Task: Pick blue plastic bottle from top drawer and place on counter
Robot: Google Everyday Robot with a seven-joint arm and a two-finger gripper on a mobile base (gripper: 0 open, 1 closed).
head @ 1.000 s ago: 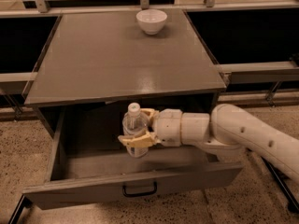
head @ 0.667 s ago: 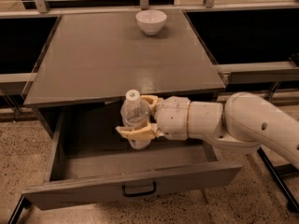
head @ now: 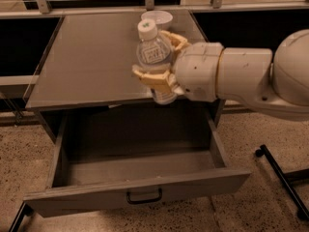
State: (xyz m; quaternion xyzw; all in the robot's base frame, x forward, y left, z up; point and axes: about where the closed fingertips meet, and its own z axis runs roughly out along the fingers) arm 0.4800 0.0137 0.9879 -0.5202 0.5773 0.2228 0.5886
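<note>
Camera view (the only one).

- Tool (head: 154,61): pale two-finger unit on the end of the white arm (head: 241,76), which reaches in from the right. The fingers are closed around the blue plastic bottle, one in front at its lower body and one behind near its shoulder. The tool hangs near the middle of the bench's front edge, well above the height of its top.
- Blue plastic bottle (head: 151,50): clear with a white cap, tilted slightly, held in the air. It is clear of the drawer and touches no surface that I can see.
- Top drawer (head: 87,195): pulled fully open. Its black handle (head: 144,196) sits in the middle of the front panel. Nothing shows inside it.
- Bench (head: 87,57): flat grey top. A white bowl (head: 157,17) stands at its back edge, partly hidden behind the bottle cap.

Step in hand, by my reading: the pick is done and the carry to the bench is under way. The bottle is not yet set down.

Next move, as I judge it: bring the bottle further in over the bench, well short of the white bowl. Right it so the base is level, lower it until it rests, and only then release. Its tilt and narrow base make it likely to tip if let go early.
</note>
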